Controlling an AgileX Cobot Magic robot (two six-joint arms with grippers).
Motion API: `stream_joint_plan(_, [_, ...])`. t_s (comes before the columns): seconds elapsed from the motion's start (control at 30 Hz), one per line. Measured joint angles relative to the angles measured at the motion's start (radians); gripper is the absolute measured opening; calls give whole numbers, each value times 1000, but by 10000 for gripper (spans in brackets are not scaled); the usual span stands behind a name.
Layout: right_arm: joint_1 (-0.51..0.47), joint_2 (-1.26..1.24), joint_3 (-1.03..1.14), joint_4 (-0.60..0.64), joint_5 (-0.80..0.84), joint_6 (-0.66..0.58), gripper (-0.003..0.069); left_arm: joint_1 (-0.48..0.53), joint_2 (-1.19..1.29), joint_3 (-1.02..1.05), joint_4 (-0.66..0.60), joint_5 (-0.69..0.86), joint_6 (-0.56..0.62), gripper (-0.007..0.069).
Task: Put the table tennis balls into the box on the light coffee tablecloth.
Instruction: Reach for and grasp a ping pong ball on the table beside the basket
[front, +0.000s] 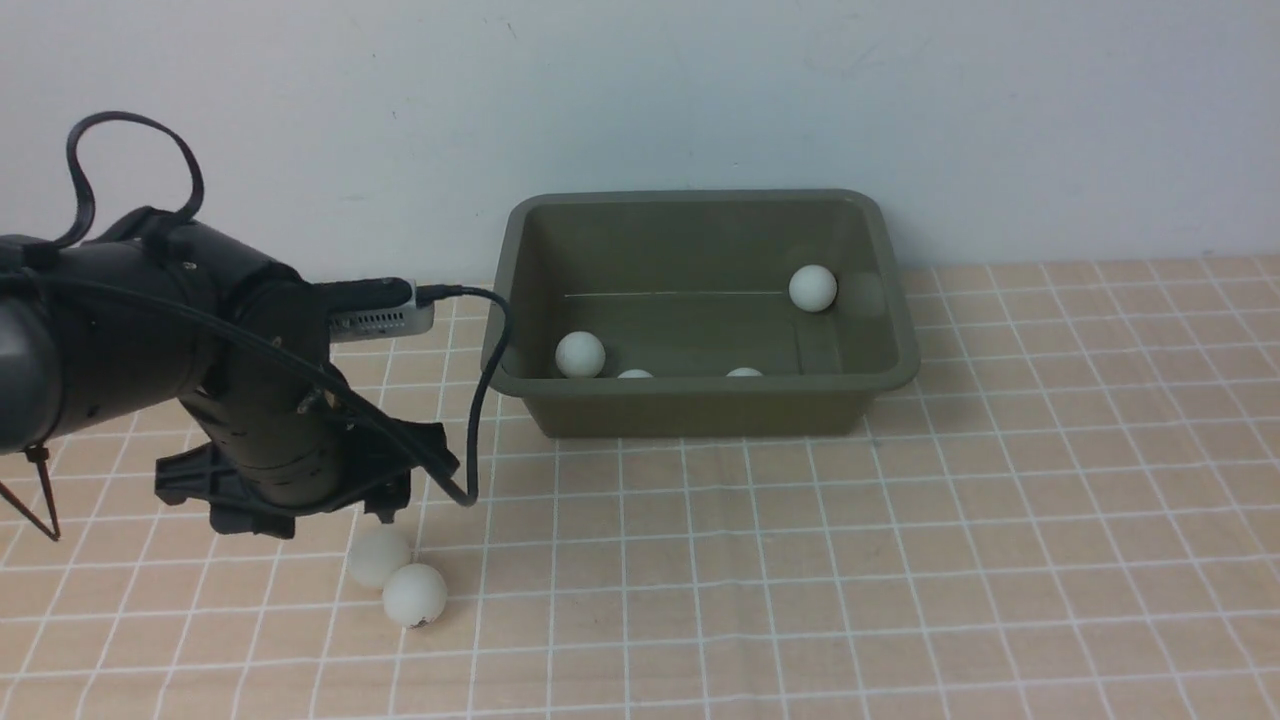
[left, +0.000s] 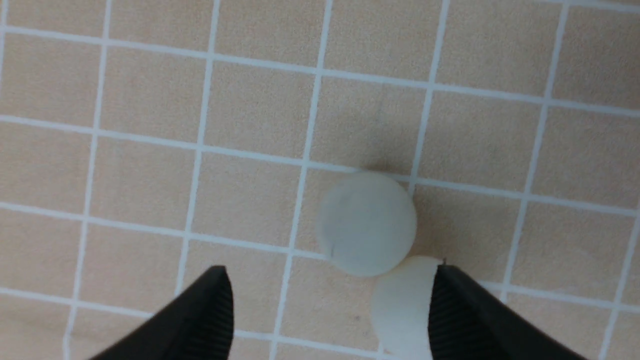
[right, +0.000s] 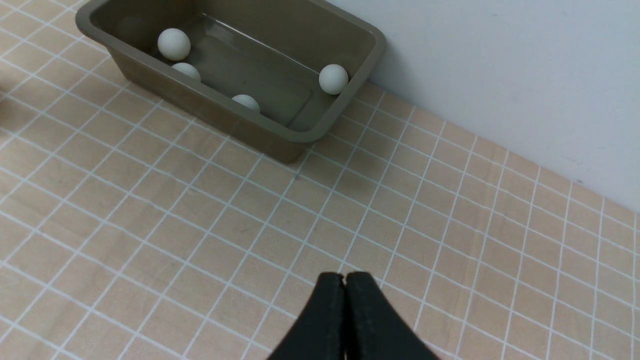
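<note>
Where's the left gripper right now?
Front view: the left gripper is on the robot's left, nearer the camera than the box, open just above two loose balls lying side by side on the tablecloth.

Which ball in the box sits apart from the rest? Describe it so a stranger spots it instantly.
Find the olive-green box at the wall, on the checked tablecloth. Four white balls sit inside. The lone ball rests in the far right corner; the other three lie toward the near side and left end.

Four white balls (front: 812, 288) in the olive-green box (front: 700, 410) — two balls (front: 414, 595) touching on the gridded tablecloth (front: 900, 560).
</note>
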Motion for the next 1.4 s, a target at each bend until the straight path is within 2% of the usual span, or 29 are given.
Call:
stream_joint_plan(0.17, [0, 0, 0, 0, 0, 0, -18, 5, 39, -1, -40, -64, 8, 436])
stream_joint_plan(1.4, [0, 0, 0, 10, 0, -11, -18, 31, 171, -2, -51, -140, 8, 436])
